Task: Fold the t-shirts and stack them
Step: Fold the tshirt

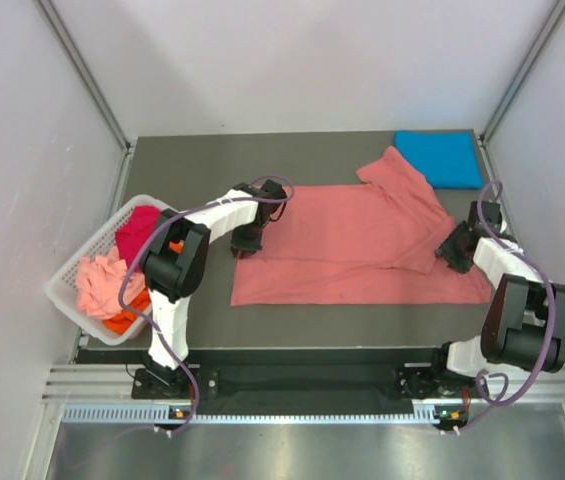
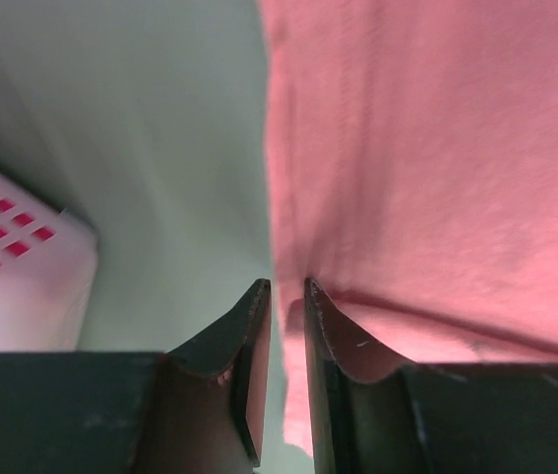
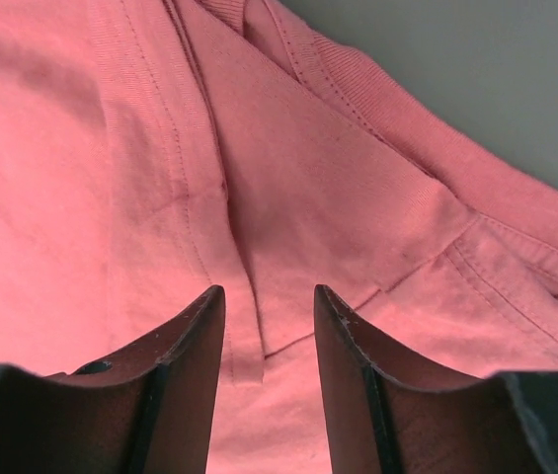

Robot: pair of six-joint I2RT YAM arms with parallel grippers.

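One salmon shirt (image 1: 362, 240), one blue shirt (image 1: 440, 158); left pincer (image 2: 286, 286) and right pincer (image 3: 269, 291) both parted.

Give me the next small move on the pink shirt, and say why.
Probably lower both grippers and pinch the salmon-pink cloth t-shirt at its ends: it lies spread across the table, the left gripper sits open at its left edge and the right gripper hangs open over its right side, neither holding cloth.

Dark grey table (image 1: 262, 160) enclosed by pale walls (image 1: 292, 60) and aluminium frame posts (image 1: 87, 75).
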